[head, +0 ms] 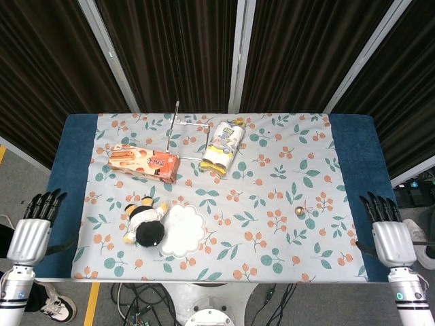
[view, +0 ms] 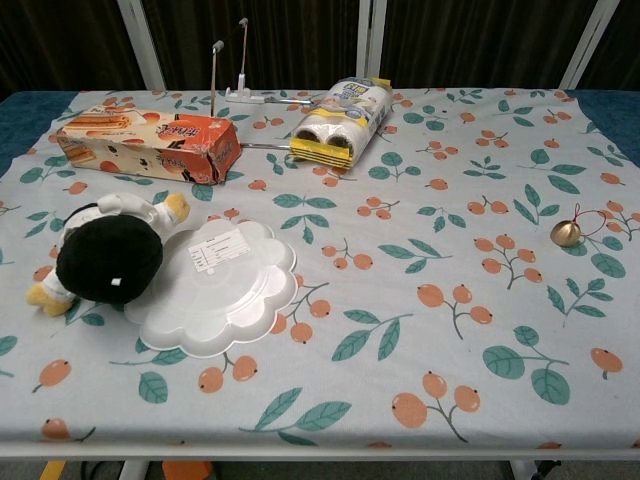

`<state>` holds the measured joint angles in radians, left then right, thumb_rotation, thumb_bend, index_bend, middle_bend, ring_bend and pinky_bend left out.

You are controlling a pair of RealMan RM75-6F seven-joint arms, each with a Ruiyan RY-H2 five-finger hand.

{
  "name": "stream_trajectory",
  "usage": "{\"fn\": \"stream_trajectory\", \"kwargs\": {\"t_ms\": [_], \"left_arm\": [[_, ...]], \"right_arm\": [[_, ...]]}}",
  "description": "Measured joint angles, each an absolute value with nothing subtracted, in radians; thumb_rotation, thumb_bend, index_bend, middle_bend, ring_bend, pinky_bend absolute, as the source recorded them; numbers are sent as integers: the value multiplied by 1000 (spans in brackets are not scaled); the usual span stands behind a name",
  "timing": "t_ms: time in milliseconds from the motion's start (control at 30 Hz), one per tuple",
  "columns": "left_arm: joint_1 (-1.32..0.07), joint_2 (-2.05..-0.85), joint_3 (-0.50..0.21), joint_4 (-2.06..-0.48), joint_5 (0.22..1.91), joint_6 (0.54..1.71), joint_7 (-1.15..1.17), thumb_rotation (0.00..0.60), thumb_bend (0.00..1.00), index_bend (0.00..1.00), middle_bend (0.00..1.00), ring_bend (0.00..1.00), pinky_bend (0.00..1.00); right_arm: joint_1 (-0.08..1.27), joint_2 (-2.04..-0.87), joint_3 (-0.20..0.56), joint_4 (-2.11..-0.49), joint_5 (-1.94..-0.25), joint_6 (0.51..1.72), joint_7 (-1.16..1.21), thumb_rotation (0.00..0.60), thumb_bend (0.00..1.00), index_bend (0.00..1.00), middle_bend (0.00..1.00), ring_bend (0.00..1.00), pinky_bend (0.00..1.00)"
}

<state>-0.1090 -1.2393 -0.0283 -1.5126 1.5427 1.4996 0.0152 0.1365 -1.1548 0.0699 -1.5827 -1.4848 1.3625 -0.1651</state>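
The left hand (head: pixel 28 234) hangs off the worktop's (head: pixel 350 146) left edge, near the front corner. Its fingers are straight & a bit apart, w/ nothing in them. The right hand (head: pixel 387 238) is at the worktop's right edge, near the front corner, just over the blue part. Its fingers are straight & apart too, w/ nothing in them. Neither hand shows in the chest view.

Landmark: the white plate (head: pixel 183 229) (view: pixel 218 285), wavy rim, near the worktop's front, left of the middle.

The toy (head: pixel 145 223) (view: pixel 108 250) lies just left of the plate & touches its rim. It is black, white & yellow. It is the thing nearest the left hand, but still well apart from it.

The small gold bell (head: pixel 300 211) (view: pixel 566 233) is far right of the plate, on a thin red string. It is the thing nearest the right hand, but well apart from it.

The orange snack box (head: pixel 144 163) (view: pixel 148 141) lies behind the plate, a bit to the left. The roll pack (head: pixel 223 146) (view: pixel 343 117), white & yellow, lies behind the plate, a bit to the right. The wire stand (head: pixel 187 132) (view: pixel 240 75) is behind the plate, between the box & the pack, touching the pack.

A cloth (head: pixel 272 176) (view: pixel 430 330) w/ leaves & orange berries lies under all of it.
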Motion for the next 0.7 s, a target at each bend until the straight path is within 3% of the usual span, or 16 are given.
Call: {"fn": "stream_trajectory", "kwargs": {"t_ms": [233, 433, 700], "left_arm": [[-107, -1248, -26, -1496, 1534, 1492, 7, 600, 20, 57, 0, 0, 15], [-109, -1252, -25, -1485, 1528, 1483, -1, 600, 20, 57, 0, 0, 15], [-110, -1249, -24, -1483, 1526, 1478, -8, 600, 19, 57, 0, 0, 15]], "right_arm": [[266, -1068, 114, -1685, -1430, 1168, -284, 600, 0, 0, 0, 0, 0], [405, -1043, 145, -1729, -1283, 961, -429, 600, 0, 0, 0, 0, 0], [562, -1085, 154, -1741, -1098, 837, -603, 600, 0, 0, 0, 0, 0]]}}
